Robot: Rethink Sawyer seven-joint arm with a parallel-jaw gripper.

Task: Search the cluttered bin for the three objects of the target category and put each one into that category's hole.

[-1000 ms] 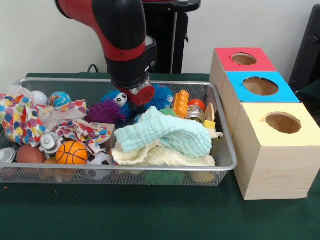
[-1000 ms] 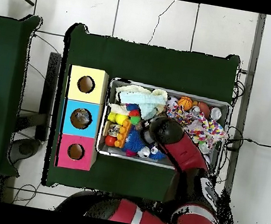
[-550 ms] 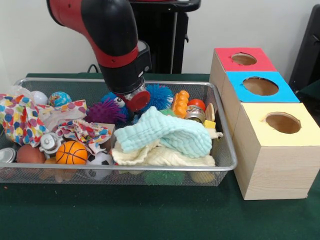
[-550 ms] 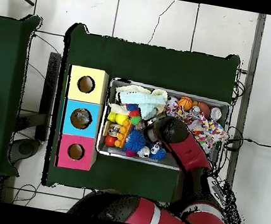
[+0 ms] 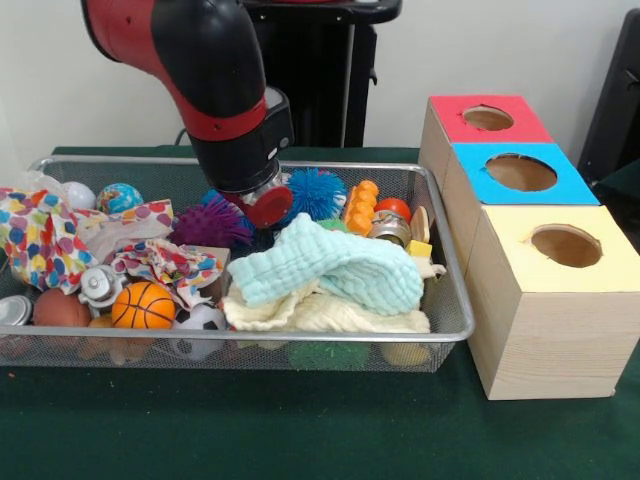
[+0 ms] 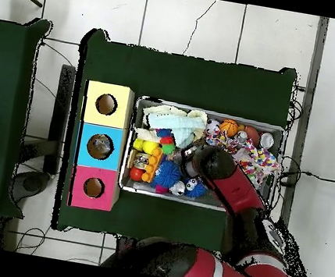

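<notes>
The wire bin (image 5: 300, 165) is packed with toys and cloths. My gripper (image 5: 262, 207) hangs low at the bin's back middle, between the purple spiky ball (image 5: 210, 225) and the blue spiky ball (image 5: 315, 190); the arm's wrist hides how it stands. Three wooden boxes with round holes line up to the right: red (image 5: 485, 118), blue (image 5: 520, 172), yellow (image 5: 565, 245). In the overhead view the arm (image 6: 214, 164) covers the bin's middle, beside a blue toy with eyes (image 6: 186, 187).
A mint cloth (image 5: 335, 262) lies on a cream cloth (image 5: 320, 312) at front right. A basketball (image 5: 143, 305), a soccer ball (image 5: 203, 318) and a polka-dot cloth (image 5: 40, 235) fill the left. An orange segmented toy (image 5: 360, 207) and a red ball (image 5: 394, 208) sit near the boxes.
The arm has shifted left in the front view, uncovering the blue spiky ball and hiding the blue toy's eyes. Nothing in the bin has visibly moved.
</notes>
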